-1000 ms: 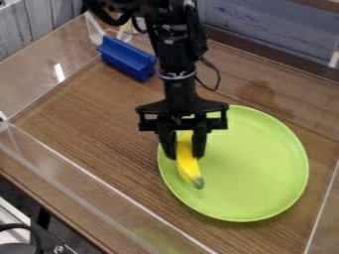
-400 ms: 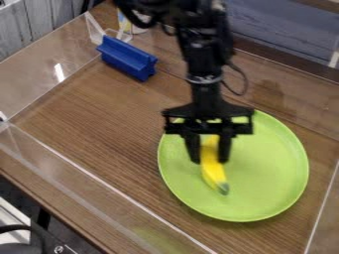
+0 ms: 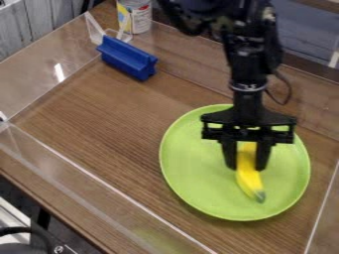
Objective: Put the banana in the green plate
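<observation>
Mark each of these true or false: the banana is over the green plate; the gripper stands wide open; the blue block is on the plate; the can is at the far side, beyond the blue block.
Banana is over the green plate: true.
Gripper stands wide open: false, it is closed on the banana.
Blue block is on the plate: false, it sits on the table, away from the plate.
Can is beyond the blue block: true.

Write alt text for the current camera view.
A black robot hand grips a small yellow banana over a large green plate on a wooden table. Behind, to the upper left, are a blue block and a can.
</observation>
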Robot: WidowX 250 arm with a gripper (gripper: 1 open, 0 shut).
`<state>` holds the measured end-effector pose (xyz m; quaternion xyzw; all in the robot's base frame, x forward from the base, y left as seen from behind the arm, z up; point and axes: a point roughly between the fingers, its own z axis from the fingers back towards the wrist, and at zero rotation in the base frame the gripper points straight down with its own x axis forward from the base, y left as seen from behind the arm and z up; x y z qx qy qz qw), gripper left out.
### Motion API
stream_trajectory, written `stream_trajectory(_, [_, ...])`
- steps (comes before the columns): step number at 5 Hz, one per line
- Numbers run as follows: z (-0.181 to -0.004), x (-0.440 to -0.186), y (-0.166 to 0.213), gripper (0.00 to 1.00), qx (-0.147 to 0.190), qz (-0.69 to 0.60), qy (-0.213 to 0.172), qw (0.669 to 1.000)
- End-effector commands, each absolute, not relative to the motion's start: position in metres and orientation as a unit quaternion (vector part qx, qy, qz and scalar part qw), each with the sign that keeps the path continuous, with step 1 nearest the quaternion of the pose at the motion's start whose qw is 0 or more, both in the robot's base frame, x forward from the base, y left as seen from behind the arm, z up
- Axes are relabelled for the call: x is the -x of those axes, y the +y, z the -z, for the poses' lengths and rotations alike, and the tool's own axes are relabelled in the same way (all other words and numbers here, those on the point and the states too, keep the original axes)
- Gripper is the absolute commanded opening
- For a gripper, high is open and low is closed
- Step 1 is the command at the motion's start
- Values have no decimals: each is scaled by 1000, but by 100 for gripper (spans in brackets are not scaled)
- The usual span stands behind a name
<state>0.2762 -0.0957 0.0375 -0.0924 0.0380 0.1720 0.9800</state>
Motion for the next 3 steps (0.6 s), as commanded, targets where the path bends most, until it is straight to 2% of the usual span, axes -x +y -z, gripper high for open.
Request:
stream_trajectory(1, [-39,-280,-102,0,96,-166,27,981])
stream_trajectory(2, [-44,-280,-102,100,96,-162,26,982])
stream_trajectory(3, [-53,-280,-102,100,98,-157,24,982])
